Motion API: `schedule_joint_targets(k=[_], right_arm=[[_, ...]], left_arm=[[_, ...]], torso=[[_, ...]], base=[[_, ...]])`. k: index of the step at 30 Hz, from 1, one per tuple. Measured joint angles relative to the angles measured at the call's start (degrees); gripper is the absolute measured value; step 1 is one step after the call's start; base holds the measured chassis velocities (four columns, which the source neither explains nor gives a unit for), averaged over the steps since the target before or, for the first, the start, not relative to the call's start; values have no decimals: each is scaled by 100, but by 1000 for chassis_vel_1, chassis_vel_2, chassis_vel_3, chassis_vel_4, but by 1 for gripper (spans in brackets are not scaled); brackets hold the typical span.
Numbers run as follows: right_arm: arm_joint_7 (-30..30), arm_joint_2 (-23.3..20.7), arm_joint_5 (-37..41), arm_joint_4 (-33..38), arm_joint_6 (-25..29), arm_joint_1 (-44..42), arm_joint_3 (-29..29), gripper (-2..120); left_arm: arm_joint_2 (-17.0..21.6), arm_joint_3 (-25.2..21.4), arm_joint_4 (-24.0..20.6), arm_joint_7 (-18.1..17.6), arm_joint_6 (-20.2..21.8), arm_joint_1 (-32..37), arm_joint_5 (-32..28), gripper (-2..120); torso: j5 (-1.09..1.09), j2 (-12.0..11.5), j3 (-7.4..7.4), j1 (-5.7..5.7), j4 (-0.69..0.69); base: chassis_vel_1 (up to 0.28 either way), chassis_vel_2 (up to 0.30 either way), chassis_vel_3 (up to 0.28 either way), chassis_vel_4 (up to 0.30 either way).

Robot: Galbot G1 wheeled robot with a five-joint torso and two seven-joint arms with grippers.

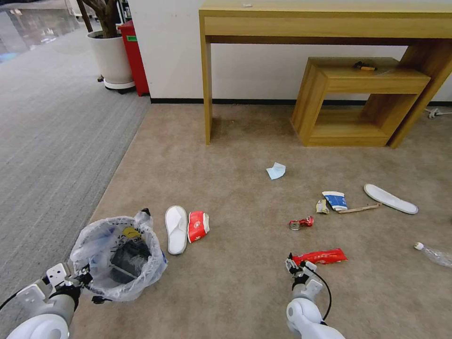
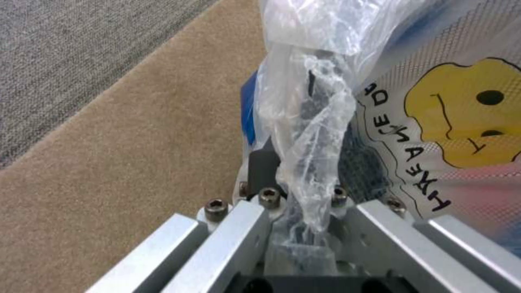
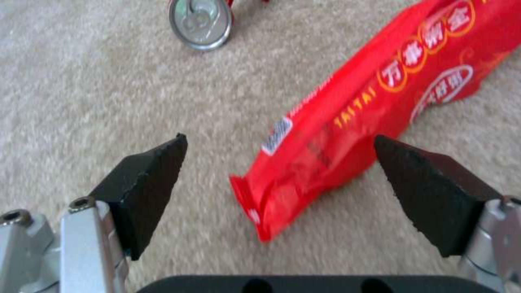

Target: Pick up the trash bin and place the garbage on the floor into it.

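The trash bin (image 1: 117, 256), pale printed mesh lined with a crinkly clear bag (image 2: 309, 122), stands on the beige floor (image 1: 245, 292) at my near left. My left gripper (image 1: 87, 278) is shut on its near rim and bag. My right gripper (image 1: 294, 264) hangs open low over the near end of a long red wrapper (image 1: 321, 256), which lies between its fingers (image 3: 146, 191) in the right wrist view. More garbage lies around: a white slipper (image 1: 176, 228), a red pack (image 1: 197, 226), a tissue (image 1: 276, 170), a crushed can (image 1: 300, 223), a paper cup (image 1: 335, 200), a stick (image 1: 359, 208), another slipper (image 1: 391, 198) and a clear bottle (image 1: 435, 255).
A wooden desk (image 1: 325, 23) and a low wooden shelf (image 1: 362, 101) stand against the far wall. Grey striped carpet (image 1: 52, 141) borders the left, with a white planter (image 1: 110, 56) and a red box (image 1: 133, 56) at its far end.
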Motion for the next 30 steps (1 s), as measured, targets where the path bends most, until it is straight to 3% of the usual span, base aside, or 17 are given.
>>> schedule_joint_targets(k=[20, 30], right_arm=[[-29, 177, 77, -567, -163, 388, 203, 93], [-172, 392, -74, -1263, -148, 713, 296, 93]], left_arm=[[85, 42, -12, 1, -2, 12, -59, 0], [164, 54, 25, 15, -16, 30, -124, 0]], torso=[[0, 0, 0, 0, 0], [-3, 2, -2, -1, 1]], base=[[0, 0, 0, 0], [0, 0, 0, 0]])
